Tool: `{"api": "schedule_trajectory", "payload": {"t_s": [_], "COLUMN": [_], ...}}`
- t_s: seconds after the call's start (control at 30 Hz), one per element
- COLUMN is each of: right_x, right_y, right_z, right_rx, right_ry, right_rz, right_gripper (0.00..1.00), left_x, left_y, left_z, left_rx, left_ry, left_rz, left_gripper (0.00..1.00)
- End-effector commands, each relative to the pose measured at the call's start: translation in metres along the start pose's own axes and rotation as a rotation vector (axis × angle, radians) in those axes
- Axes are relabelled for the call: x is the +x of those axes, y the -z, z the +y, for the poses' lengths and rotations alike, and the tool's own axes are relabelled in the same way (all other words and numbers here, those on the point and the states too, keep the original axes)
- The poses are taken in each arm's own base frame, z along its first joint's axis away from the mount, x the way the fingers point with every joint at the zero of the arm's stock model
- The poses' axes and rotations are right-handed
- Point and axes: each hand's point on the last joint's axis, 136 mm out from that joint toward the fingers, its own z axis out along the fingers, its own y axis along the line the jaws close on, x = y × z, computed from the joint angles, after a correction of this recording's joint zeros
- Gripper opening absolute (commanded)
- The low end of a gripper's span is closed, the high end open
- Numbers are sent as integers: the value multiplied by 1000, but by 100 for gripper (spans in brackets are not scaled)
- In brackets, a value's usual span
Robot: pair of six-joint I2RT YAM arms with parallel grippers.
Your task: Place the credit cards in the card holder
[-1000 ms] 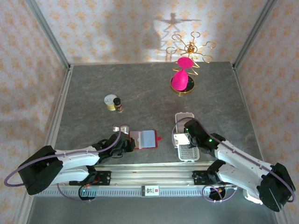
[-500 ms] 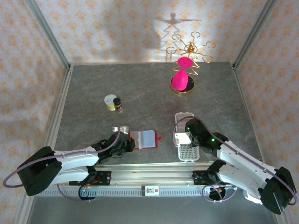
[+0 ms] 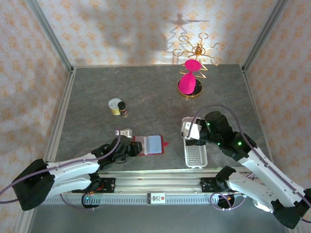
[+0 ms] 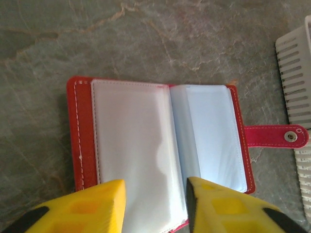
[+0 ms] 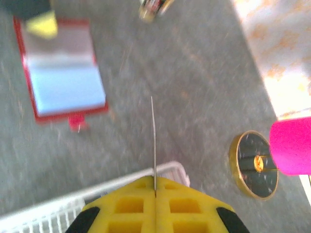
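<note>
On the tabletop (image 3: pixel 97 92) the card holder (image 4: pixel 160 155) lies open, clear sleeves up, snap tab toward the white tray (image 3: pixel 196 154).

Left gripper (image 4: pixel 155 204): fingers apart over the holder's near edge; contact unclear.

Right gripper (image 5: pixel 155 191): fingers together, clamped on one credit card (image 5: pixel 153 136), seen edge-on, near the tray's far end.

Step, as judged: carrying the card to the holder.

Next: tilt it flat and line it up with a sleeve mouth.

No legible writing or brand.

card holder (image 4: pixel 160 145): red, open flat, tab unsnapped | card (image 5: pixel 153 131): pale, edge-on
</note>
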Motion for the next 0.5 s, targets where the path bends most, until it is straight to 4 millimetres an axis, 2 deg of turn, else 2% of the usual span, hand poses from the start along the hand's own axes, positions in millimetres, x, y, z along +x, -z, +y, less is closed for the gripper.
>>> {"api": "schedule_trajectory", "payload": {"t_s": [0.0,0.1,0.23,0.33,0.47], "right_x": [-51,-65,-63,-63,-46], "right_y": [7,-4,-39,-74,-114], "right_z": [-26,-39,-33,3,47], "right_rx": [47,26,-85,-280,-334], "right_ry": [-411,-707,-1017,-1221,-1407], "right_rz": [-251,-332,-233,-153,-30], "right_gripper": [0,0,0,0,0], "left_x": [-10,-11,-13,-13,-14], "left_y": [8,10,11,10,7], "left_z": [8,13,18,19,21], "left_rx": [-78,-113,-165,-186,-217], "left_ry": [-28,-34,-49,-59,-71], "left_rz": [-30,-36,-27,-16,-6], "left_gripper": [46,51,53,56,60]}}
